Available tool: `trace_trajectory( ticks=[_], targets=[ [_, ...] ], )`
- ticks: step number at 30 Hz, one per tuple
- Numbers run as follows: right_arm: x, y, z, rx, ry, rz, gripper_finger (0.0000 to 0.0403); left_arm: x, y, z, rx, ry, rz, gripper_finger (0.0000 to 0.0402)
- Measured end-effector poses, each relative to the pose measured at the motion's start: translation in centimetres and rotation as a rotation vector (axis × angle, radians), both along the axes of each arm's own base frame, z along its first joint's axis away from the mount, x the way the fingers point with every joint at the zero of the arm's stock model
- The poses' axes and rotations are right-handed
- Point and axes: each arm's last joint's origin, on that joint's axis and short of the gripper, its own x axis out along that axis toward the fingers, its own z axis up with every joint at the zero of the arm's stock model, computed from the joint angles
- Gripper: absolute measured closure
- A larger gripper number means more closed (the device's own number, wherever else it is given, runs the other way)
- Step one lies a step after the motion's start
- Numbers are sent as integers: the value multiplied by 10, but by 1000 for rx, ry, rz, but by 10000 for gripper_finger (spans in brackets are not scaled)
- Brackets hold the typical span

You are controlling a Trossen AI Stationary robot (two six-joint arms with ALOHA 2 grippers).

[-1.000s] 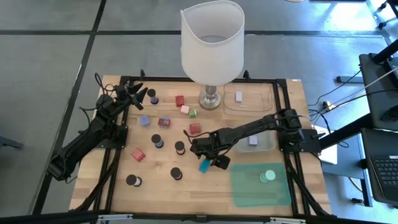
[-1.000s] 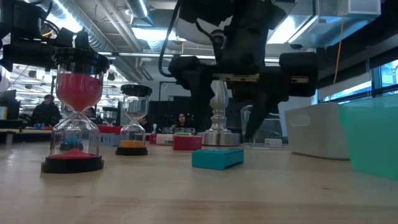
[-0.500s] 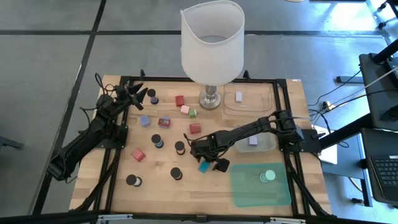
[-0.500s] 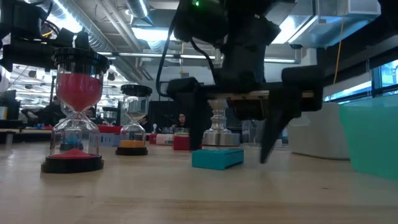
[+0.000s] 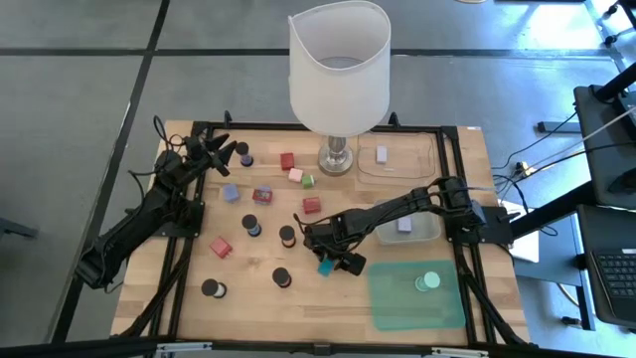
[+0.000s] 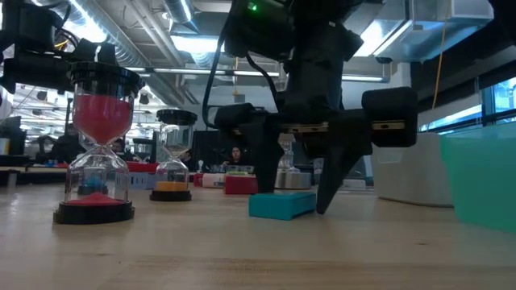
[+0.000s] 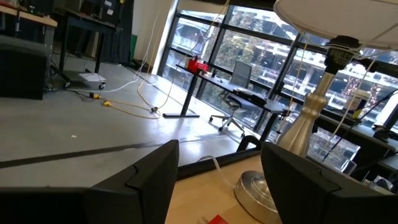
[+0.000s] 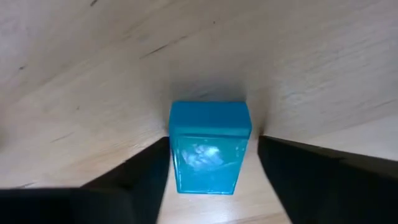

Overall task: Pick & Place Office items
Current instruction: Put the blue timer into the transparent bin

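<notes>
Teal plastic block [image 8: 209, 147] lies on the wooden counter [image 5: 248, 298], right gripper [image 5: 332, 260] fingers closing on it; left gripper [image 5: 212, 151] released at ten o'clock.

Office items scattered on the wooden table

Teal block [image 5: 324, 267] lies flat near centre; mint disc [image 5: 431, 280] at 4 o'clock; black cylinders [image 5: 282, 276] toward 7; red blocks [image 5: 221, 247] at 9; white block [image 5: 381, 154] at 1.

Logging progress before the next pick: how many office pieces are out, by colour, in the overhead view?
Black round pieces: 5
Red blocks: 4
Pale blue blocks: 2
Pink block: 1
Small green piece: 1
Teal block: 1
White block: 1
Mint disc: 1
Total: 16
</notes>
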Motion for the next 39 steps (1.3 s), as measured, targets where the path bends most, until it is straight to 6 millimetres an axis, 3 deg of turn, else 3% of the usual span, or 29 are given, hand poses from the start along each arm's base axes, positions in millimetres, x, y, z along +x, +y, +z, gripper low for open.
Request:
trace_trajectory(
  ticks=[5,11,20,24,29,39],
  targets=[
    [0,0,0,1,11,-17,250,0,0,0,-1,0,0,176],
    [0,-2,1,-2,1,-5,250,0,0,0,-1,0,0,176],
    [-1,-20,16,-42,-31,21,239,0,0,0,0,0,0,176],
    [-8,-29,33,-59,-18,2,246,0,0,0,-2,1,-1,175],
    [-25,-52,65,-220,0,-53,246,0,0,0,-1,1,0,175],
    [-86,-113,135,-536,135,-227,244,0,0,0,-1,1,0,175]
  ],
)
